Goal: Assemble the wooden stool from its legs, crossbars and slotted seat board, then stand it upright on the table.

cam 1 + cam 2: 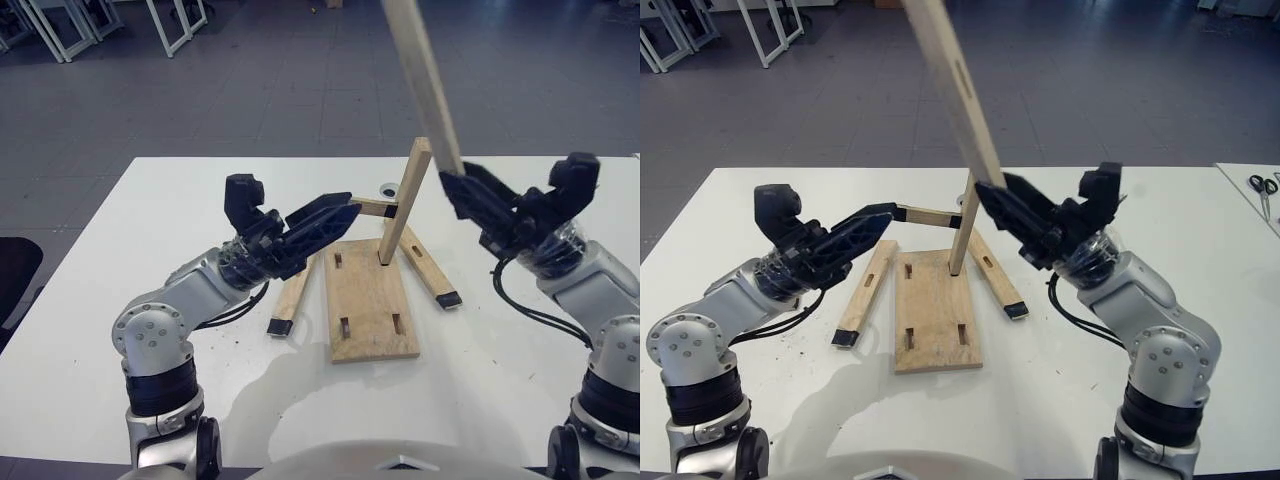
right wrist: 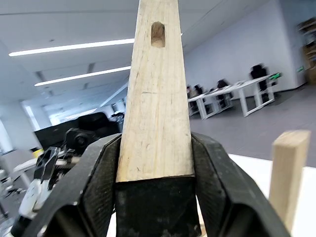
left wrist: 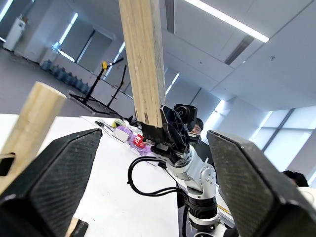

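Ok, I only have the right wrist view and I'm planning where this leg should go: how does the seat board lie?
Observer: The seat board lies flat on the table, slots facing up.
Operator: Is anything fitted in it?
Observer: One upright leg stands in its far right slot. The three other slots are bare.
Operator: And over on the left?
Observer: The left gripper is open in the air above a crossbar that sticks out sideways from that leg.
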Action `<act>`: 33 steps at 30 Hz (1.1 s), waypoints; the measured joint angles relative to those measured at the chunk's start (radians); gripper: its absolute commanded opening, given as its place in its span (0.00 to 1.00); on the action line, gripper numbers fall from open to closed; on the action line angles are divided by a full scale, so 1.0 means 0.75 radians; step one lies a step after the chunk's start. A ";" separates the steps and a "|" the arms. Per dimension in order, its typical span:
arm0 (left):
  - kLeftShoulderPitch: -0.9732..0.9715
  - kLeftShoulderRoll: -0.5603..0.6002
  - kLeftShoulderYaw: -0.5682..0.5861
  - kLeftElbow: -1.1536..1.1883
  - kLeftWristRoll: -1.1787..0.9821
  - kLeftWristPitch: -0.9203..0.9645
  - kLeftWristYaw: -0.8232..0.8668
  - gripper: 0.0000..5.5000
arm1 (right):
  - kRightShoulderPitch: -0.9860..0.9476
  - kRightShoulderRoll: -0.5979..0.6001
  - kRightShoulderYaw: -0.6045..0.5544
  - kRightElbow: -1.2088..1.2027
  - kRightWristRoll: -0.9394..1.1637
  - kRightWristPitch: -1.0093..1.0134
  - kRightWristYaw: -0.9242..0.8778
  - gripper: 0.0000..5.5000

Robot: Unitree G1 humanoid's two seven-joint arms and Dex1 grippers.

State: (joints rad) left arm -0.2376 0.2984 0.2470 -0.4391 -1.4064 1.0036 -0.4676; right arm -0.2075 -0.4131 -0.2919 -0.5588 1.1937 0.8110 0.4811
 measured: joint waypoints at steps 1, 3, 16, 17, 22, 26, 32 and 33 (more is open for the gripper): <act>-0.001 0.002 -0.015 0.002 -0.039 0.000 0.016 0.71 | 0.013 -0.016 0.016 -0.001 0.028 0.005 0.029 0.37; -0.020 0.002 -0.028 0.003 -0.096 -0.004 0.043 0.71 | 0.048 -0.049 0.058 -0.009 0.051 0.031 0.080 0.37; -0.095 0.040 -0.133 0.040 -0.147 -0.096 0.155 0.71 | 0.154 -0.115 0.209 -0.066 0.038 0.002 0.193 0.37; -0.102 0.045 -0.143 0.046 -0.134 -0.099 0.154 0.71 | 0.161 -0.126 0.212 -0.073 0.038 0.002 0.197 0.37; -0.102 0.055 -0.168 0.073 -0.087 -0.108 0.133 0.66 | 0.170 -0.145 0.224 -0.077 0.036 -0.001 0.205 0.37; -0.102 0.075 -0.163 0.064 -0.161 -0.104 0.054 0.55 | 0.205 -0.151 0.224 -0.064 0.093 0.003 0.241 0.37; -0.097 0.140 -0.162 0.055 -0.201 -0.089 -0.019 0.38 | 0.259 -0.161 0.251 -0.066 0.144 0.019 0.299 0.37; -0.097 0.147 -0.164 0.057 -0.201 -0.088 -0.021 0.38 | 0.261 -0.161 0.253 -0.066 0.144 0.019 0.299 0.37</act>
State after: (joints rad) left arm -0.3106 0.4088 0.1239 -0.3964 -1.5571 0.9376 -0.4837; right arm -0.0115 -0.5339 -0.1020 -0.6081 1.3020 0.8251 0.7051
